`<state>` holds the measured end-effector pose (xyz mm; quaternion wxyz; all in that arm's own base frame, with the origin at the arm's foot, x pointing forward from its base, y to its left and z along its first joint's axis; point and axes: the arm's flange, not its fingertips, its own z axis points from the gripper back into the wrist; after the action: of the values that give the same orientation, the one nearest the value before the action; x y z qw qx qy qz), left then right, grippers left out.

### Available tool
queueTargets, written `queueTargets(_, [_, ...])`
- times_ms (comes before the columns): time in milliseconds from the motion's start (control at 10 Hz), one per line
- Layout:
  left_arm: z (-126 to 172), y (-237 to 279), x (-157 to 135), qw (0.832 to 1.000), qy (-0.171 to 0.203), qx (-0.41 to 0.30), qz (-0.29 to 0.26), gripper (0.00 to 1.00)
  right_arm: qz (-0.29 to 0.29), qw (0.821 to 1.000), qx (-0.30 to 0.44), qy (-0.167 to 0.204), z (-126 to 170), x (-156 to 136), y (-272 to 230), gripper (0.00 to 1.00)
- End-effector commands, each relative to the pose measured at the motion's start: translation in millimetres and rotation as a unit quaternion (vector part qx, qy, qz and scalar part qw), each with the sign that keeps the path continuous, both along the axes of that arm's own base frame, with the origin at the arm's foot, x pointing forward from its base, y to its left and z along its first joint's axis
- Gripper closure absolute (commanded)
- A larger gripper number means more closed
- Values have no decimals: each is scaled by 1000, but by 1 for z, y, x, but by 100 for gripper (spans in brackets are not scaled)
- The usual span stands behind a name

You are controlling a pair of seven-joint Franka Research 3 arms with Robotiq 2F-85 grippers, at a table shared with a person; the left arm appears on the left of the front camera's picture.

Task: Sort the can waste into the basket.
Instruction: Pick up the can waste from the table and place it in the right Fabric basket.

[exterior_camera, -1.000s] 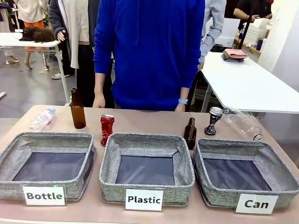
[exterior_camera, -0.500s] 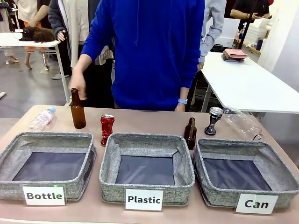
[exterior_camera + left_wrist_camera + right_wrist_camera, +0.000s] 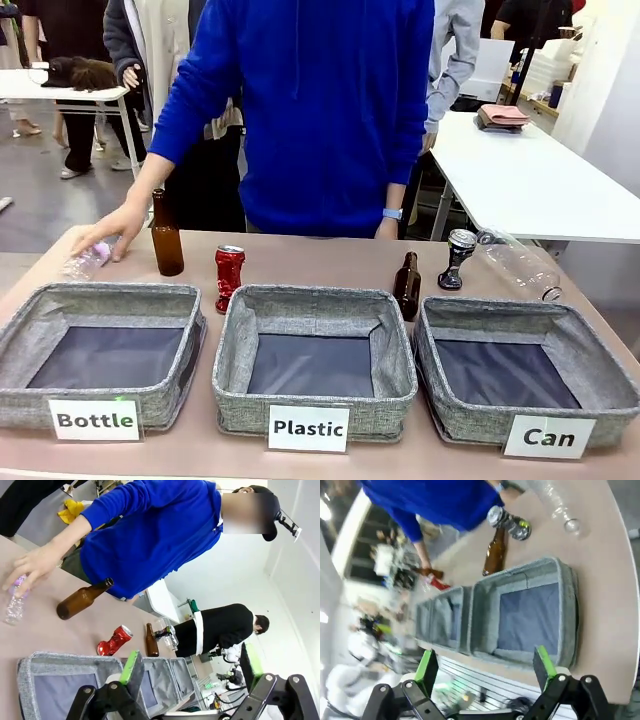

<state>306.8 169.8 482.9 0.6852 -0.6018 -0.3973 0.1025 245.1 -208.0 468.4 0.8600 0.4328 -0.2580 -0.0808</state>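
Observation:
Behind the middle basket a dented red can [image 3: 229, 275] stands upright on the table, also seen as the red can [image 3: 115, 641] and the red can [image 3: 437, 582]. The dark silvery can [image 3: 458, 258] stands behind the right basket; the right wrist view shows this dark can [image 3: 509, 522] too. The grey basket [image 3: 430, 340] labelled "Can" sits at the front right with nothing in it, and appears as the basket [image 3: 570, 605] under my right gripper. My left gripper [image 3: 192, 667] hangs open above the baskets. My right gripper [image 3: 485, 665] is open as well, holding nothing.
Grey baskets labelled "Bottle" [image 3: 100, 296] and "Plastic" [image 3: 310, 298] sit left and centre. Two brown glass bottles [image 3: 166, 238] [image 3: 407, 286] stand behind them. A clear plastic bottle [image 3: 520, 265] lies far right. The person's hand [image 3: 110, 232] rests on a small plastic bottle [image 3: 85, 262] at the far left.
The person's hand rose from their side, passed over the tall brown bottle and came down on the small plastic bottle at the far left. Cans and baskets have not moved.

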Motion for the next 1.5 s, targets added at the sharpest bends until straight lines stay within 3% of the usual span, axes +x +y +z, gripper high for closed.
queueTargets(0, [1,1,0,1000,-15,0,0,0,52,991,-119,-16,-11,60,22,0])
queueTargets(200, [1,1,0,1000,-15,0,0,0,107,968,-225,-29,-28,103,53,0])
queueTargets(400, [1,1,0,1000,-15,0,0,0,163,948,-264,-73,-38,119,75,0])
queueTargets(500, [1,1,0,1000,-15,0,0,0,166,949,-254,-83,-35,119,79,0])
queueTargets(600, [1,1,0,1000,-15,0,0,0,148,957,-247,-36,-32,116,82,0])
queueTargets(800, [1,1,0,1000,-15,0,0,0,148,957,-247,-36,-32,116,82,0])
queueTargets(900, [1,1,0,1000,-15,0,0,0,160,952,-256,-50,-35,119,83,0])
queueTargets(1100, [1,1,0,1000,-15,0,0,0,256,934,-233,-91,-51,137,74,0])
queueTargets(1200, [1,1,0,1000,-15,0,0,0,271,928,-233,-105,-54,148,75,0])
queueTargets(1400, [1,1,0,1000,-15,0,0,0,347,899,-230,-136,-65,185,85,0])
